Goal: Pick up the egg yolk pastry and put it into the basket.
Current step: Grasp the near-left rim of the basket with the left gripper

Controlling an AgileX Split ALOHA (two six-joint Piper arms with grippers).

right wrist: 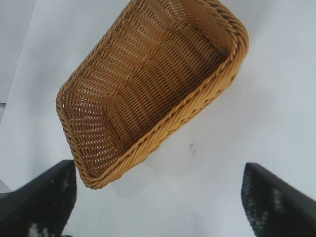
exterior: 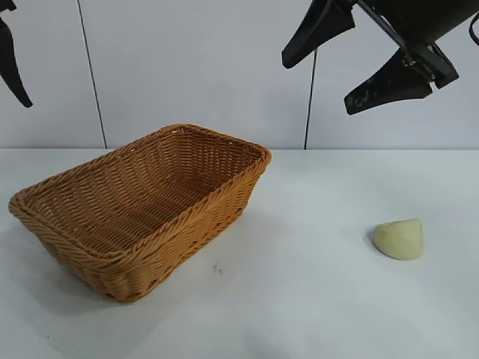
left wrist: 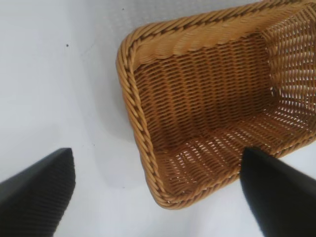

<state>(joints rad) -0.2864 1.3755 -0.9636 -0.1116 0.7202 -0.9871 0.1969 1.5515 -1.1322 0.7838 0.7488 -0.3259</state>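
Note:
The egg yolk pastry point(exterior: 399, 239), a small pale yellow dome, lies on the white table at the right. An orange-brown wicker basket point(exterior: 45, 211) stands at the left, with nothing inside it. My right gripper point(exterior: 318, 84) hangs high above the table, up and left of the pastry, open with nothing between its fingers. In the right wrist view the basket point(right wrist: 223, 81) shows and the pastry does not. Only one finger point(exterior: 10, 63) of the left gripper shows at the exterior view's top left edge. The left wrist view shows that gripper point(left wrist: 158, 170) open over the basket's point(left wrist: 132, 106) corner.
A white wall with dark vertical seams point(exterior: 90, 71) rises behind the table. A small dark mark point(exterior: 217, 268) sits on the table just right of the basket. Bare white tabletop point(exterior: 314, 224) lies between basket and pastry.

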